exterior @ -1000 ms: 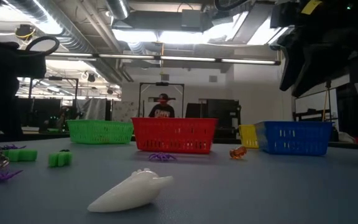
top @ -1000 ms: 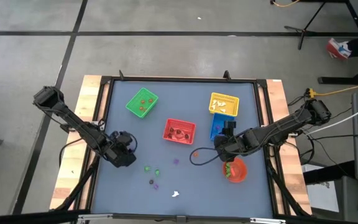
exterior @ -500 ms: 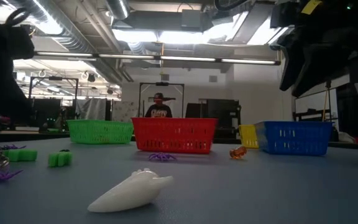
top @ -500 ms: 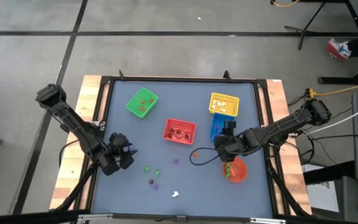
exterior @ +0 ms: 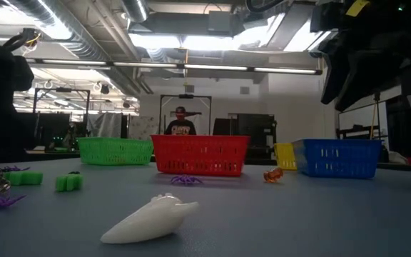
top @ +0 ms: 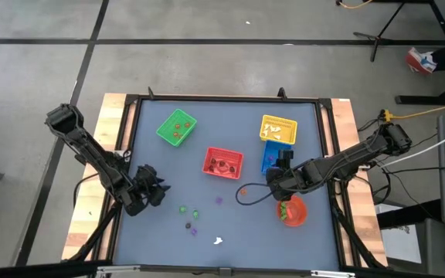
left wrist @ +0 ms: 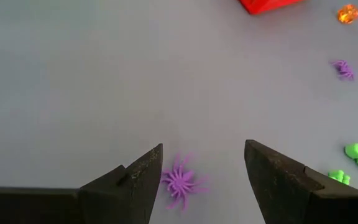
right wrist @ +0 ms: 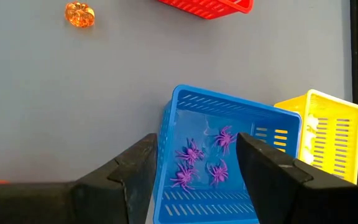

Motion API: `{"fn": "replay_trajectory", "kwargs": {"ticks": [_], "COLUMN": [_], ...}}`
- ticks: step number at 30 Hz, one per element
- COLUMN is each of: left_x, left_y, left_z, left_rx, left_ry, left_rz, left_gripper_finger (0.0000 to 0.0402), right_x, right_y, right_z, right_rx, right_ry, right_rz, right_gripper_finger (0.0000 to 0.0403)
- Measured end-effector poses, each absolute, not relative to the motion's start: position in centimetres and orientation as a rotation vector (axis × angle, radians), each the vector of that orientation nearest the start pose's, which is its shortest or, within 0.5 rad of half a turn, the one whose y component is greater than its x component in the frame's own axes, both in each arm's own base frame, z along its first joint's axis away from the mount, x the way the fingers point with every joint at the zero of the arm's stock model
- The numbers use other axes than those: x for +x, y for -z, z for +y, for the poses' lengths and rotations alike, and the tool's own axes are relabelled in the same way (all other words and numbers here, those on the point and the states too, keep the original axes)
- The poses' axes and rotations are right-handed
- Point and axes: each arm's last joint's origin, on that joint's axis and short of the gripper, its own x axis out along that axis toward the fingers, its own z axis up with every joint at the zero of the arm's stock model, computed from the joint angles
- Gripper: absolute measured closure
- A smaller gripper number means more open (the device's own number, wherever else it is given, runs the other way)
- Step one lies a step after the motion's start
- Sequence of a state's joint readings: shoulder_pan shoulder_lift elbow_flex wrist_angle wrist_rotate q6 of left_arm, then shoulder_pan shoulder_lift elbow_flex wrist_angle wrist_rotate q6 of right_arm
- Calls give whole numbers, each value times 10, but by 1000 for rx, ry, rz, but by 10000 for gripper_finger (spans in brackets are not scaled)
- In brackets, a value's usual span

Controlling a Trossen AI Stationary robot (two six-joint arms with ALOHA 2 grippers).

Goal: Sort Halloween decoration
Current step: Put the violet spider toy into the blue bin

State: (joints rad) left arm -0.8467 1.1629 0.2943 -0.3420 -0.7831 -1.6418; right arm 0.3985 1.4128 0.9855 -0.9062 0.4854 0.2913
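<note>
The purple spider (left wrist: 180, 182) lies flat on the table (left wrist: 104, 93), framed by the open, empty left gripper (left wrist: 202, 177). It looks featherlight, thin and rubbery — I would pinch its body, not the floppy legs. Beyond the spider sit green trinkets (left wrist: 355, 160). The right gripper (right wrist: 194, 168) — also open — hovers over the blue basket (right wrist: 229, 112).
</note>
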Motion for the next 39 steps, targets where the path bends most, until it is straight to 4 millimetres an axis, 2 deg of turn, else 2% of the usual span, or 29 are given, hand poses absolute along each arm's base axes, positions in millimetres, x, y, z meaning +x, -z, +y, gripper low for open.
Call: {"fn": "replay_trajectory", "kwargs": {"ticks": [9, 31, 39], "left_x": [114, 115, 114], "left_y": [-109, -106, -106], "left_z": [-101, -102, -102], "left_rx": [-671, -615, -611], "left_ry": [-552, -533, -533], "left_rz": [703, 731, 739], "left_gripper_finger": [191, 191, 222], "right_x": [234, 238, 237], "right_y": [-227, -228, -228], "right_z": [84, 85, 85], "right_rx": [-314, -295, -295], "right_ry": [245, 241, 241], "right_rz": [1166, 1133, 1132], "right_gripper_finger": [185, 185, 185]}}
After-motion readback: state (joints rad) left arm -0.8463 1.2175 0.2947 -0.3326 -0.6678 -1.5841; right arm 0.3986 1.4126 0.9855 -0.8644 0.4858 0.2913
